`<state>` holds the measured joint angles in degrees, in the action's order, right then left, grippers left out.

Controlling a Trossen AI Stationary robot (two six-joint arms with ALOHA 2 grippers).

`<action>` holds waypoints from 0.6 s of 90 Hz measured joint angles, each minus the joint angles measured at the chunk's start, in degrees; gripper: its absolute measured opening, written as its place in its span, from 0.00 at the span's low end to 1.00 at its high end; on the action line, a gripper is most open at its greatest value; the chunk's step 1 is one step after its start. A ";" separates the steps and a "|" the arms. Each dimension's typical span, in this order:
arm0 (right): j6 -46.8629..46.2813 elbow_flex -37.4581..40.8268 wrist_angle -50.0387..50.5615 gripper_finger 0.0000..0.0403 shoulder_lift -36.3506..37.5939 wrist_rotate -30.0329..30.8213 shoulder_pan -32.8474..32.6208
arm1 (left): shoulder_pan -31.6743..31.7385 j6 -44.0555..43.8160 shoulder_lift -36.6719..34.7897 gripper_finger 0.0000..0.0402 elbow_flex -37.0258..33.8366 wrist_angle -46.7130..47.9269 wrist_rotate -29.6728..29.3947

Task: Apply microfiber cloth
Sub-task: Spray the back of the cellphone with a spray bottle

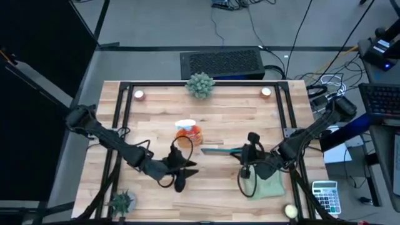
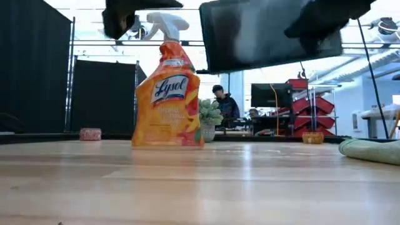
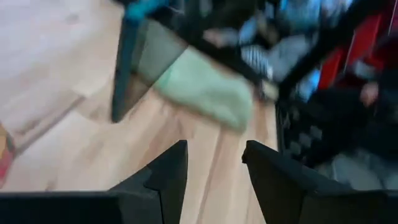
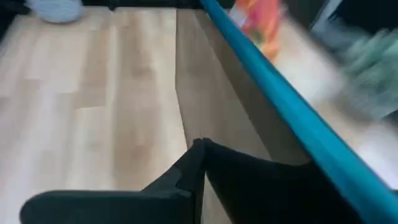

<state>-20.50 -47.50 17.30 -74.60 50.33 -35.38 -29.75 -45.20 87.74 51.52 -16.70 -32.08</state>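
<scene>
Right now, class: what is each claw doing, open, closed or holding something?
Left claw: open, holding nothing.
Right claw: closed on the tablet, lifted off the table.

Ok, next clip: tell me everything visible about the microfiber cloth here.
The microfiber cloth is a soft, pale sage-green fabric piece, loosely bunched rather than spread flat. It lies on the wooden table, toward its near right corner, partly under the right arm. The low view shows it as a low rumpled mound resting on the tabletop. The right gripper, beside it, holds the tablet instead; the left gripper is open, away from it.
</scene>
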 joint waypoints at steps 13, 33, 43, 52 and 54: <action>7.90 -1.15 -0.02 0.16 -3.28 12.22 0.20 | 2.20 -0.97 4.30 0.37 -0.05 -14.08 -2.51; 15.75 -1.27 -0.47 0.16 -7.81 25.82 0.17 | 5.63 -2.75 10.18 0.37 -0.03 -37.66 -3.74; 20.56 -1.32 -0.94 0.16 -9.62 30.36 0.22 | 7.41 -7.99 11.49 0.37 -0.03 -38.03 -4.45; 24.23 -1.32 -2.07 0.16 -10.47 31.21 0.20 | 8.51 -12.18 12.40 0.37 -0.03 -37.84 -5.66; 24.93 -1.32 -2.30 0.16 -10.69 31.64 0.19 | 8.74 -12.81 12.48 0.37 -0.03 -37.85 -6.27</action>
<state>4.43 -48.82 15.01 -85.29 81.97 -35.18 -21.01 -58.01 100.23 51.48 -54.55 -38.35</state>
